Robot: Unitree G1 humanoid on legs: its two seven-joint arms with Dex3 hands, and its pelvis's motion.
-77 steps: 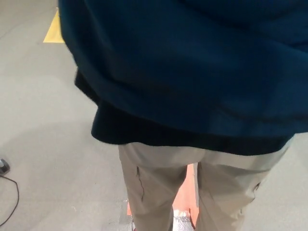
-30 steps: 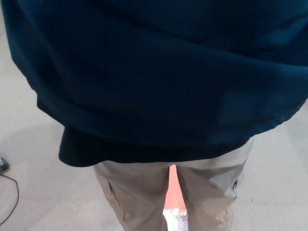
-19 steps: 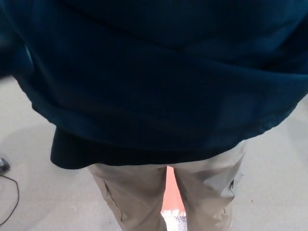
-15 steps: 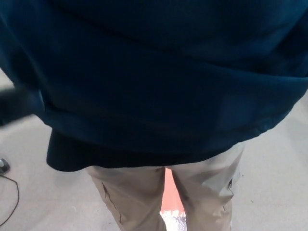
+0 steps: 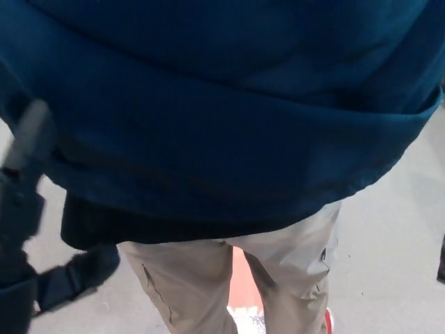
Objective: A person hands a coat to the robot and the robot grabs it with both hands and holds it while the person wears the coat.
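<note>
The dark blue coat [image 5: 229, 111] fills most of my view, spreading from edge to edge above and to the right of my left hand [image 5: 28, 229]. It hangs on the back of a person [image 5: 229, 278] standing close in front of me, its lower hem curving from beside my left hand up toward the right edge. No brand, label or writing shows anywhere on its cloth.

Under the coat's hem, a darker, nearly black garment [image 5: 139, 226] sticks out, just to the right of my left hand. Below that come the person's beige trousers [image 5: 201, 285], both legs running down to the bottom of the picture, to the lower right of my hand. A seam and a small dark pocket detail show on them, nothing readable.

The grey floor [image 5: 389, 257] lies around the legs, far to my hand's right and beneath it. Between the legs a strip of orange-red floor marking [image 5: 243, 285] shows, with a pale patterned patch [image 5: 245, 321] at its foot.

My left hand is a blurred black shape at the left edge, one pale-lit finger pointing up against the coat and a thick dark part reaching right toward the black garment. It is too smeared for me to tell whether it is spread or closed on cloth. Of my right hand only a dark tip shows, at the right edge.
</note>
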